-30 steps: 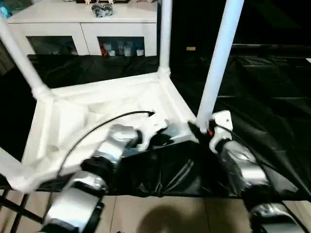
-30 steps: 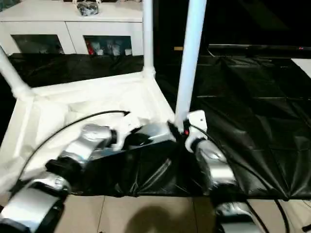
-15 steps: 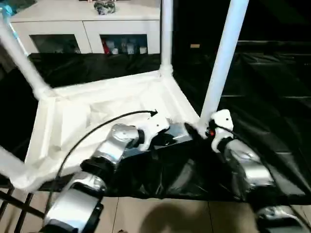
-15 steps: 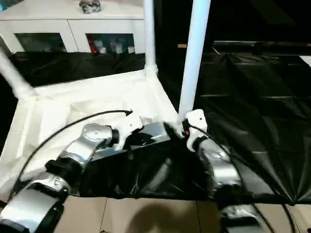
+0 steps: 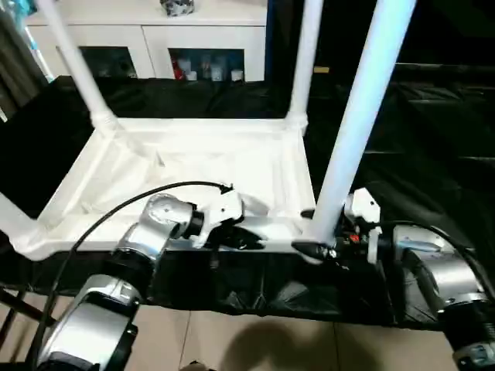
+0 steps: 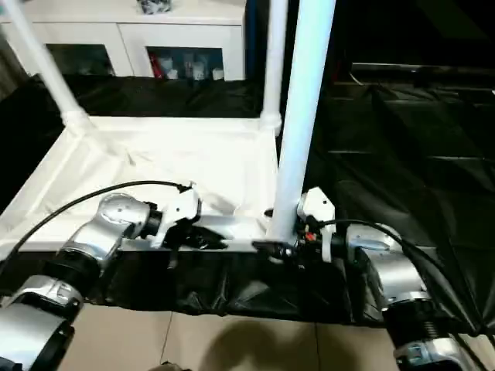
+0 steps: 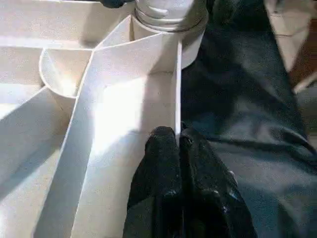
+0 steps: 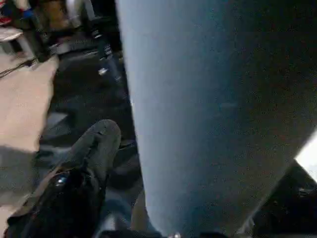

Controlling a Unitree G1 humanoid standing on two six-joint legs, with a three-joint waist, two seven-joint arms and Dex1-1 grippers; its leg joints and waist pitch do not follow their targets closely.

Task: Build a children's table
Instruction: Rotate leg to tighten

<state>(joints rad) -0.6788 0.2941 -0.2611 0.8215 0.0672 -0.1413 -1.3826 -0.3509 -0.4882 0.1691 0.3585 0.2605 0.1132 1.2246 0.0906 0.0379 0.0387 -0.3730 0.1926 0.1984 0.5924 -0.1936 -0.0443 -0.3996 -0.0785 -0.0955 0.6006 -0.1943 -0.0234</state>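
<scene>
The black sheet point(image 5: 433, 154) covers the work surface, and on it the table top point(image 5: 193, 162) lies upside down, ribs up, its near edge along the sheet's front. Behind stands the cabinet point(image 5: 155, 39), glass doors showing small coloured items inside and a dark object on top.

Four legs stand in the top's corner sockets: the far left leg point(image 5: 77, 69), the far right leg point(image 5: 303, 62), the near right leg point(image 5: 360, 124), tallest in view, and a stub of the near left leg point(image 5: 11, 216) at the frame's edge. In the left wrist view the near right socket point(image 7: 168, 20) holds its leg's flared end, with an open curved rib pocket beside it, nothing in it.

The left gripper point(image 7: 171, 144) has its two fingers pressed together at the top's thin near edge wall; whether the wall is pinched between them or just beside them I cannot tell. The right gripper point(image 5: 313, 247) sits at the base of the near right leg, one finger point(image 8: 94, 144) visible on each side of the tube; they are spread around the leg, but the grip is unclear.

Against a second ago, the top lies squarer to the view and the right forearm now comes in more from the side; the camera has also shifted.
</scene>
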